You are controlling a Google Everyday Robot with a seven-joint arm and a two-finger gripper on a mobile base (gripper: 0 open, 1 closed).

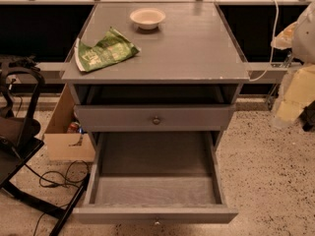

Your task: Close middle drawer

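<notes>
The grey wooden cabinet (197,48) stands in the middle of the camera view. The middle drawer (156,214) is pulled far out toward me. Its bare grey inside (155,173) is exposed and its small round knob (156,222) is at the bottom edge. The top drawer (156,117), with its own knob, sits above it and is out only a little. The lowest drawer is hidden under the open one. My gripper (290,102) is a blurred white and yellowish shape at the right edge, off to the right of the cabinet and apart from the drawers.
A green snack bag (104,50) and a white bowl (147,17) lie on the cabinet top. A cardboard box (66,136) stands on the floor at the left, beside a black chair (17,132) and cables (59,178). Speckled floor (270,181) lies at the right.
</notes>
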